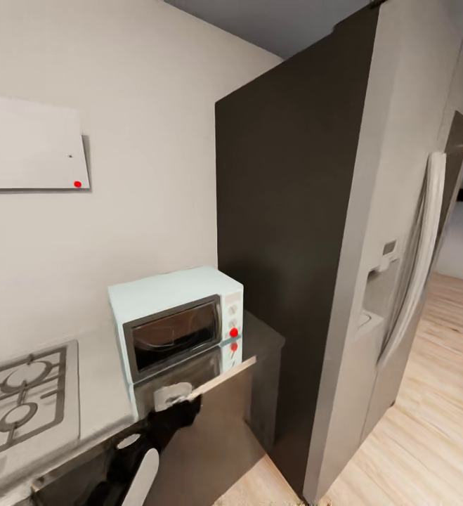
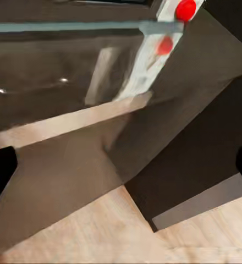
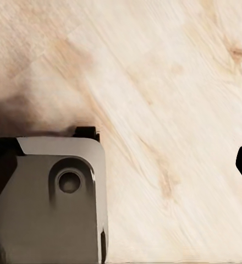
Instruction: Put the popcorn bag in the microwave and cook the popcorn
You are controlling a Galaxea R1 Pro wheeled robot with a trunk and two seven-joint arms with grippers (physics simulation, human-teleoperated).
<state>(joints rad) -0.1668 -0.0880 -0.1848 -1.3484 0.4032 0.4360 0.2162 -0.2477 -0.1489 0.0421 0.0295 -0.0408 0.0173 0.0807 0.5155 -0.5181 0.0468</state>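
The pale mint-blue microwave [image 1: 175,320] stands on the grey countertop [image 1: 101,383] against the wall, its dark glass door closed and a red indicator light [image 1: 234,332] lit beside the knobs. My left gripper [image 1: 177,400] hovers at the counter's metal front edge, just below the microwave. In the left wrist view the left gripper [image 2: 121,168] is open with nothing between its dark fingertips [image 2: 0,170], and the red light [image 2: 185,8] shows at the top. My right gripper [image 3: 121,165] hangs open over the wood floor. The popcorn bag is out of view.
A steel gas hob [image 1: 20,400] lies in the counter left of the microwave, under a white hood [image 1: 31,144]. A tall dark-sided fridge [image 1: 372,267] stands right of the counter. Light wood floor [image 1: 435,407] spreads to the right. The robot's grey base [image 3: 49,203] shows below the right gripper.
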